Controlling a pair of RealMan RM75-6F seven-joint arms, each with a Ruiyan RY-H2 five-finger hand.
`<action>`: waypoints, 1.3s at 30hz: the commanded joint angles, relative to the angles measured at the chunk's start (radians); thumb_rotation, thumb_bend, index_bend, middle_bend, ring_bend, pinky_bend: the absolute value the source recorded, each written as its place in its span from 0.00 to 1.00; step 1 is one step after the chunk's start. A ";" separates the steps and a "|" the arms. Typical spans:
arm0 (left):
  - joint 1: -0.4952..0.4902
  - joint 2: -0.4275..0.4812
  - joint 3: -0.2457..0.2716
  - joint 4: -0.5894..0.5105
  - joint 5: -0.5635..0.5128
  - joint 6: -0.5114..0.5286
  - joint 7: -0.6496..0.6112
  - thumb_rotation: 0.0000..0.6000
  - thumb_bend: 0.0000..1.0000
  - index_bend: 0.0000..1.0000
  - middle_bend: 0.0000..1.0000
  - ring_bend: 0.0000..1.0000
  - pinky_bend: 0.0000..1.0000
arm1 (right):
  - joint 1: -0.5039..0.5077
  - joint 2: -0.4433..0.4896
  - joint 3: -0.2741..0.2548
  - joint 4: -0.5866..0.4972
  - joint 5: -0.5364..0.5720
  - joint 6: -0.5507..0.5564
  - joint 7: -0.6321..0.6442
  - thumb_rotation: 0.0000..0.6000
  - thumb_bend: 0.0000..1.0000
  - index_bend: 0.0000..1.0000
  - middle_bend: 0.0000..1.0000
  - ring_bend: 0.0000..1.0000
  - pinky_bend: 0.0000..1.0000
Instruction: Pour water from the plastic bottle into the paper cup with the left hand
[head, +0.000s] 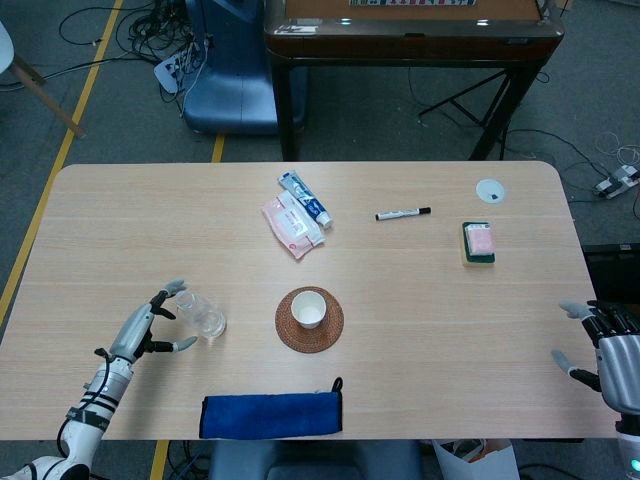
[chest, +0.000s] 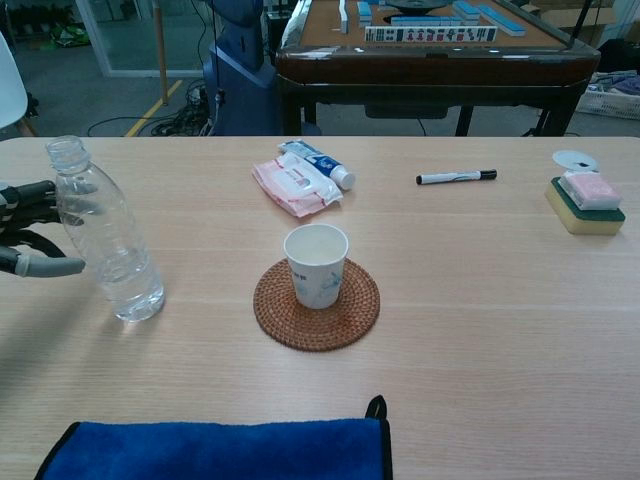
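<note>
Left hand (head: 148, 328) is seen at the table's (head: 120, 220) near-left part, fingers spread apart, nothing held. Fingertips (chest: 40, 265) lie just beside the plastic bottle (chest: 105, 235); contact cannot be told from either view.

Plastic bottle is stood upright, uncapped, a little water seen in its lower part. It is placed left of the paper cup (chest: 316, 264), well apart from it.

Blue cloth (head: 271, 414) is laid folded along the near edge, in front of cup and bottle.

Paper cup is set upright on a round woven coaster (chest: 316, 305), near the table's middle. Whether anything is inside cannot be told.

Behind the cup, a pink wipes packet (head: 291, 224) and a toothpaste tube (head: 304, 197) are laid side by side, touching.

Further right, a black-capped marker (head: 403, 213) is laid flat. A sponge (head: 478, 243) with a pink block on top is placed toward the right edge, a small white disc (head: 490, 190) behind it.

Right hand (head: 612, 352) is seen only in the head view, at the table's near-right corner, fingers spread, nothing held.
</note>
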 joint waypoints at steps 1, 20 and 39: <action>-0.008 -0.009 -0.005 0.001 -0.008 -0.006 0.003 1.00 0.12 0.05 0.12 0.11 0.31 | -0.002 0.001 0.000 0.000 -0.002 0.004 0.003 1.00 0.08 0.31 0.41 0.26 0.41; -0.052 -0.086 -0.021 0.040 -0.050 -0.039 0.035 1.00 0.12 0.20 0.12 0.11 0.31 | -0.006 0.011 0.003 -0.007 0.002 0.001 0.012 1.00 0.08 0.31 0.41 0.26 0.41; -0.088 -0.155 -0.042 0.097 -0.095 -0.069 0.063 1.00 0.12 0.23 0.13 0.12 0.31 | -0.008 0.016 0.007 -0.010 0.003 0.002 0.021 1.00 0.08 0.31 0.41 0.26 0.41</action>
